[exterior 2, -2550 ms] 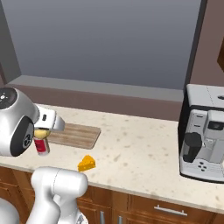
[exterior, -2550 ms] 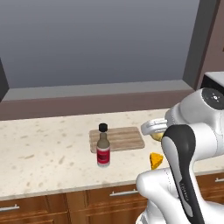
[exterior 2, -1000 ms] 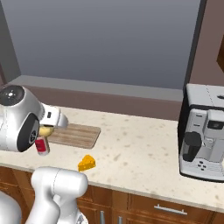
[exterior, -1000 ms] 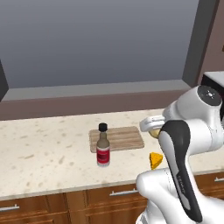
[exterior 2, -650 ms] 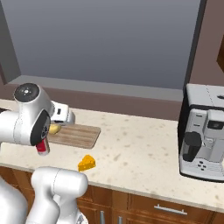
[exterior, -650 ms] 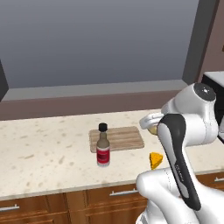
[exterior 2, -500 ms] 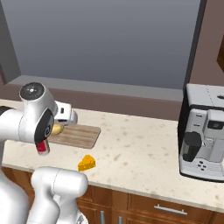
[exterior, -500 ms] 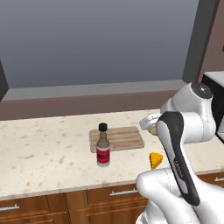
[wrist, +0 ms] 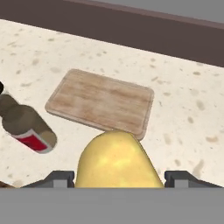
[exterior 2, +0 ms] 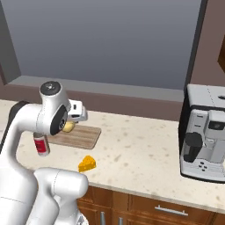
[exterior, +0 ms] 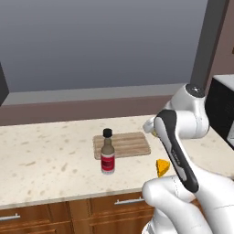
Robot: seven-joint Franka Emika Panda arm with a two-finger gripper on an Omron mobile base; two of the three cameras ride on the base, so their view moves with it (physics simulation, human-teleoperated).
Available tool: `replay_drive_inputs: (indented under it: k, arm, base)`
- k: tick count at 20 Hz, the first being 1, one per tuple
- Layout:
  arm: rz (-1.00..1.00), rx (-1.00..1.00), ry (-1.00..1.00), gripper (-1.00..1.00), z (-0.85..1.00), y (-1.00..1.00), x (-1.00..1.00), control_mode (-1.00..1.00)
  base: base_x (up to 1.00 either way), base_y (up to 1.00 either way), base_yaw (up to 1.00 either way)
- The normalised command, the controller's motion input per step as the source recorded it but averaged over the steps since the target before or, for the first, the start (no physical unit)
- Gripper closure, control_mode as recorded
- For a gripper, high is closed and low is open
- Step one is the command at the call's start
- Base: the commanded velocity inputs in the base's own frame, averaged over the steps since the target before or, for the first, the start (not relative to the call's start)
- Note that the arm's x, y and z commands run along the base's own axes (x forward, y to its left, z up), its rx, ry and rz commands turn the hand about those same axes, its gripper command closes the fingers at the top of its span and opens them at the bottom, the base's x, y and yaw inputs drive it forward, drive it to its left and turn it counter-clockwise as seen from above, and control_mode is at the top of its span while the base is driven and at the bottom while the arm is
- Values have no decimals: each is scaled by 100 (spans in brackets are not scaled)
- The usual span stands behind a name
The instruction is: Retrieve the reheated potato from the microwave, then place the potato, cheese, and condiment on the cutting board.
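Note:
My gripper is shut on the potato, a pale yellow lump held between the two fingertips. It hangs above the counter near the right end of the cutting board, a bare wooden rectangle. The condiment stands on the counter just in front of the board's left part. The cheese lies on the counter in front of the board's right end. From the right base view the potato peeks out under the gripper over the board. The microwave is out of view.
A grey coffee machine stands on the counter far to the right. A dark ledge and grey wall run behind the counter. Wooden drawers sit below its front edge.
The arm's upper joints have swung round and risen. The hand, still gripping the potato, has shifted a little toward the board's right end. Bottle, cheese and board have not moved.

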Motion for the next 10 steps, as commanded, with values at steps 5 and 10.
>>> replay_drive_inputs:
  k: [5,10]
  arm:
    - [0,-7,0,100,-40,0,58,-100]
    - [0,-3,1,100,-38,2,64,-100]
  base:
    - [0,0,0]
    - [0,0,0]
